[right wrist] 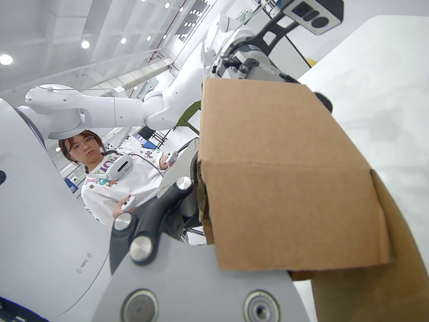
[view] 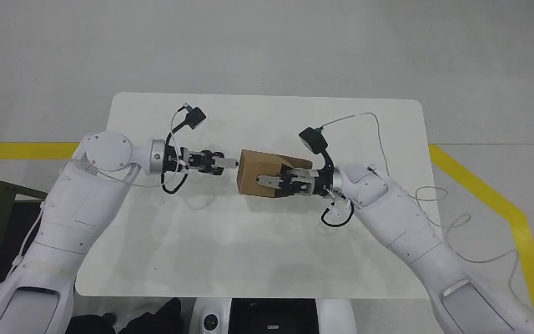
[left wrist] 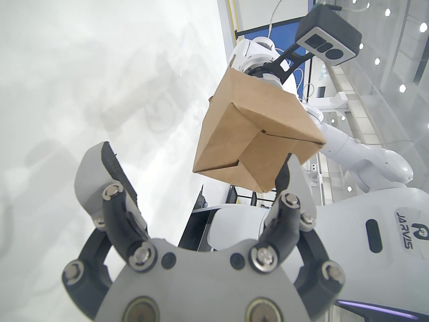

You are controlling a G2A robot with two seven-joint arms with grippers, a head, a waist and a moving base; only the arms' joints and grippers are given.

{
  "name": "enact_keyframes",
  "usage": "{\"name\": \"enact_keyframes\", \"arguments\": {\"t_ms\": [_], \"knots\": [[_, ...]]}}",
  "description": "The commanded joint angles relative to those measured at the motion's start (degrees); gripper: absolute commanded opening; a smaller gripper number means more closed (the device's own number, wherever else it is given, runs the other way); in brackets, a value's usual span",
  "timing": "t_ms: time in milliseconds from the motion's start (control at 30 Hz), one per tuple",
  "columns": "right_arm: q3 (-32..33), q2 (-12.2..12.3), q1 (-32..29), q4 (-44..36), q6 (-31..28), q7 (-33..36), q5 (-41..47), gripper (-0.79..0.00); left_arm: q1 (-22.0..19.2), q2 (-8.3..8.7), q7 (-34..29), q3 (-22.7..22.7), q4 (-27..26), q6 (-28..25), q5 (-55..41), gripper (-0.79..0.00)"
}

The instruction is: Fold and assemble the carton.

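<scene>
- The carton (view: 260, 170), made of brown cardboard, is located above the centre of the white table (view: 167, 250). Its long axis is laid from 9 o'clock to 3 o'clock.
- The carton is held well above the table top.
- The end of the carton facing 9 o'clock is closed. In the left wrist view its flaps are seen folded inward and interlocked.
- At the 3 o'clock end, one flap (right wrist: 368, 296) is seen folded outward, away from the carton body.
- The right gripper (view: 269, 180) is positioned at the 3 o'clock end of the carton.
- The right gripper's jaws are clamped on the carton. In the top view one finger is laid across the upper face. In the right wrist view a dark finger is pressed against a side wall.
- The left gripper (view: 224, 162) is positioned at 9 o'clock of the carton, just beside the closed end and pointed toward it.
- The left gripper's jaws are spread wide apart and nothing is held between them.
- The ribbed pads of the left fingers (left wrist: 115, 169) are turned toward each other. One fingertip is seen at a corner of the closed end. Contact there cannot be confirmed.
</scene>
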Motion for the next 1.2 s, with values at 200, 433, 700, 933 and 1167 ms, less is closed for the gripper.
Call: {"name": "enact_keyframes", "arguments": {"t_ms": [200,433,700,933,1167], "knots": [[-5.7,-0.7,4.2,5.2,6.7,6.7,7.1,-0.785,1.4,0.90,1.8,-3.0,-3.1,-3.8,4.1,0.000],[-9.3,-1.9,8.7,10.8,12.7,12.7,9.6,-0.785,2.9,1.60,2.7,-4.8,-5.7,-5.5,7.8,0.000],[-12.7,-5.5,11.4,18.8,14.9,14.9,13.7,-0.785,4.6,2.43,2.4,-6.8,-8.3,-6.7,11.3,0.000],[-13.9,-8.1,12.4,23.7,14.6,14.6,15.5,-0.542,6.1,2.93,2.5,-7.6,-9.8,-7.4,13.4,0.000],[-13.9,-8.7,12.8,26.1,13.7,13.7,14.3,-0.508,6.8,3.27,2.9,-8.2,-10.2,-7.0,14.4,0.000]]}}
